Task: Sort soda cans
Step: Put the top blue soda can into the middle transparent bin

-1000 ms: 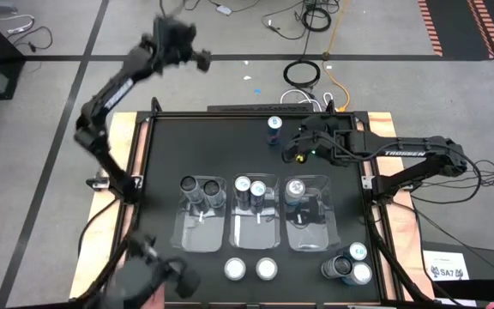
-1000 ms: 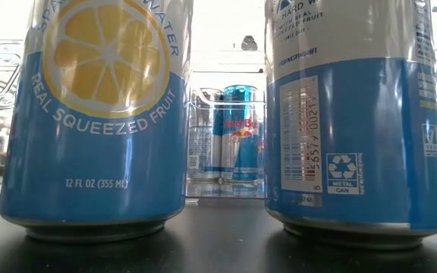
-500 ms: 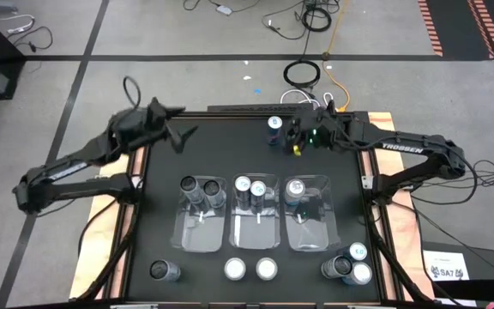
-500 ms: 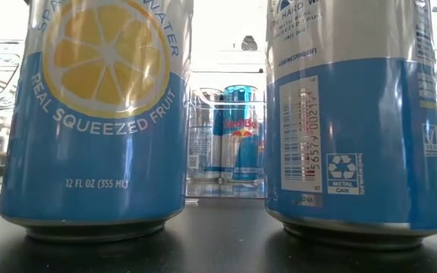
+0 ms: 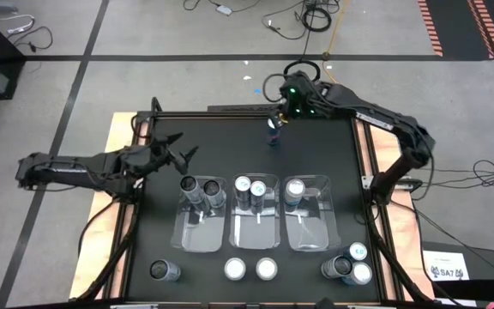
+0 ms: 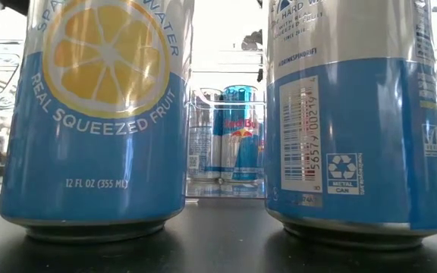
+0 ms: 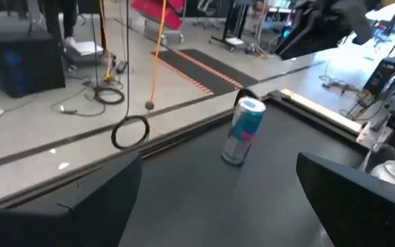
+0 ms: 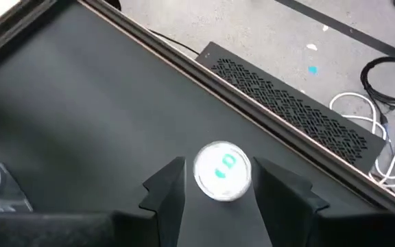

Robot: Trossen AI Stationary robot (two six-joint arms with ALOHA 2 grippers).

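Observation:
A slim blue-and-silver soda can (image 8: 223, 170) (image 5: 273, 134) stands upright near the table's far edge, also seen in the left wrist view (image 7: 244, 130). My right gripper (image 8: 219, 180) (image 5: 275, 120) hangs over it, pointing steeply down. My left gripper (image 5: 178, 154) (image 7: 218, 206) is wide open and holds nothing. It hangs well above the table's left, next to the left bin. Other soda cans stand in three clear bins (image 5: 256, 225) and along the near edge (image 5: 235, 269). My right gripper's fingers (image 8: 170, 185) are over the can's top (image 8: 201, 171), slanting down. I cannot tell how high above it they are or whether they touch it. The can stands upright on the table.
The left bin holds two dark cans (image 5: 200, 190), the middle bin two blue-and-white cans (image 5: 250, 187), the right bin one can (image 5: 295, 187). A dark can (image 5: 163, 271), two silver-white cans and a group of three (image 5: 350, 262) stand at the near edge. Two blue cans (image 6: 97, 114) (image 6: 355, 114) fill the low view.
My right gripper has moved toward the table's far edge and now hangs over the lone can, which has not moved. My left gripper has come down and drawn back toward the table's near edge, staying open.

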